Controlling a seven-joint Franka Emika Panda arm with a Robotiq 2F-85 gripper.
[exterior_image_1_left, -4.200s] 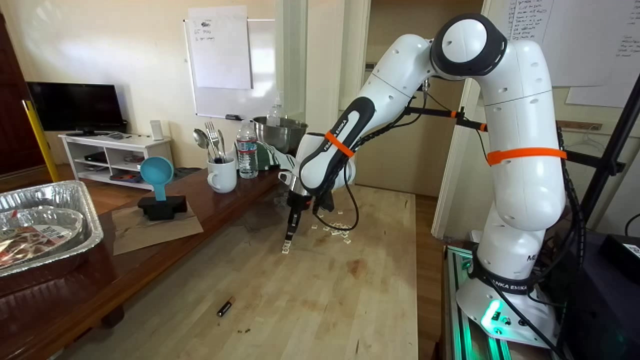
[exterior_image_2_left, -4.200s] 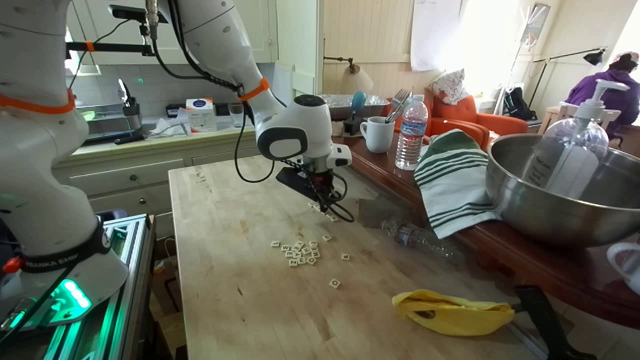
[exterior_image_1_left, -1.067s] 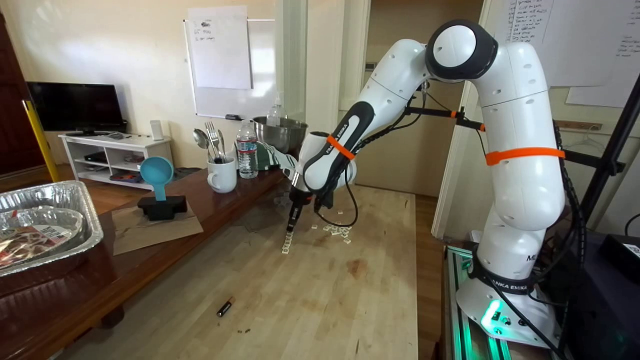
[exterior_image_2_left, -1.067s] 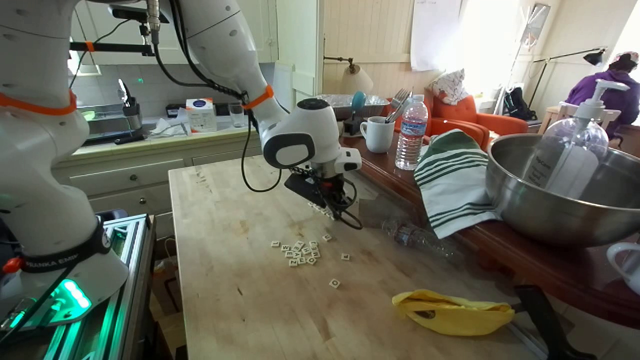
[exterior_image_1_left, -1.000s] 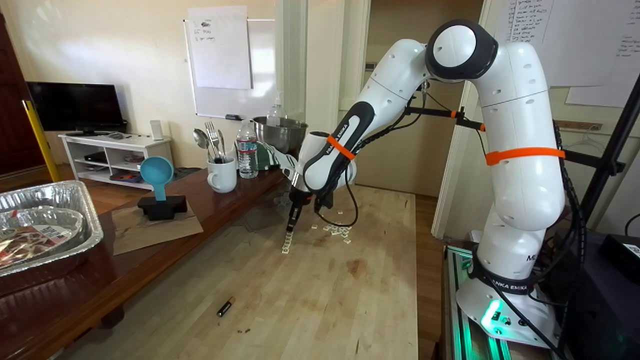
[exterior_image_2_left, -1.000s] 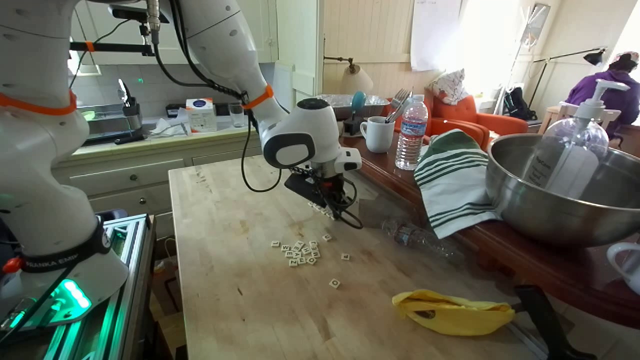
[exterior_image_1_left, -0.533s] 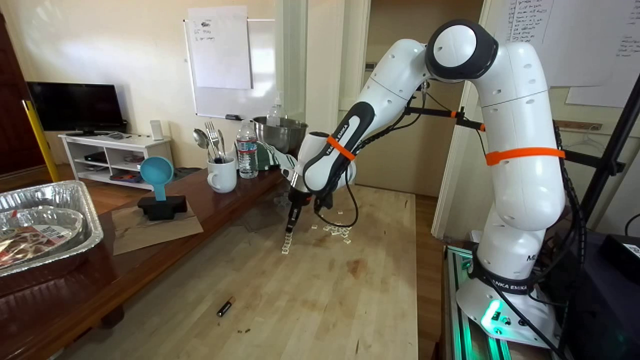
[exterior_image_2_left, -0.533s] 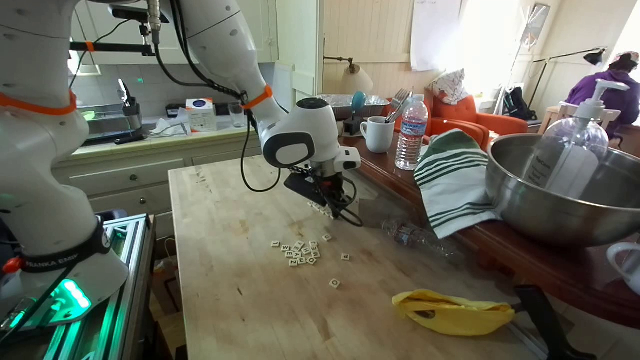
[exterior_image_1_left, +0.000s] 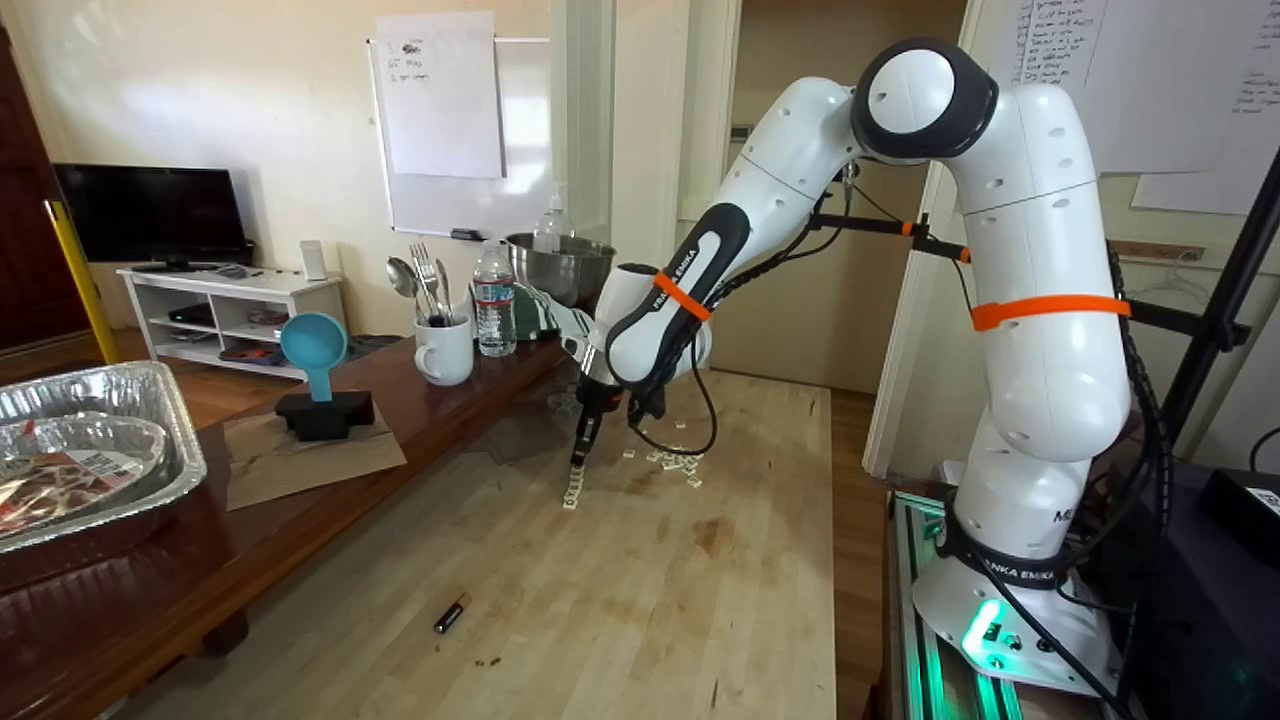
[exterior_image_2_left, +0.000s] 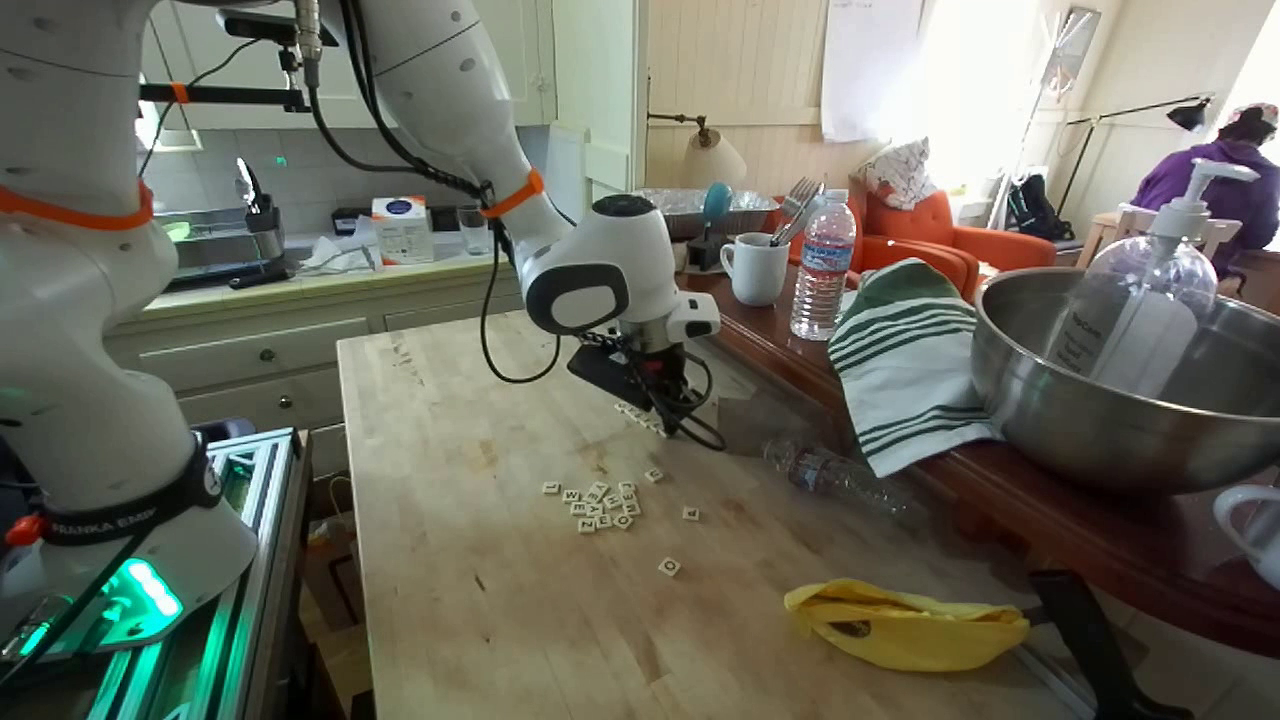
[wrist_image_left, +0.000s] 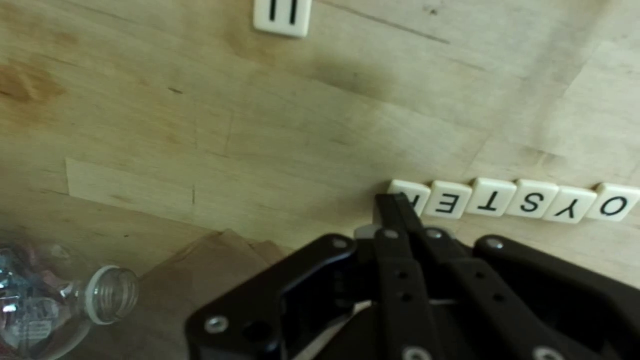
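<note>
Cream, square, plastic-looking letter tiles are lying on the pale wooden surface, their row's long axis running rightward in the wrist view from my clenched black hand, which is partly hiding the end tile.

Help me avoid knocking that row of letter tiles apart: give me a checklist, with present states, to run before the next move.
1. Gripper shut: ok, its fingers meet in the wrist view.
2. Letter tile row in line: ok, slightly uneven, with O, Y, S, T and E readable.
3. End tile untouched by the gripper: cannot tell, the gripper partly covers it.
4. Loose letter tiles away from the gripper: ok, apart from it in an exterior view.
5. Clear plastic bottle away from the gripper: ok, lying on its side, apart.
6. Black cable tucked in: not ok, it hangs in a loop in both exterior views.
</note>
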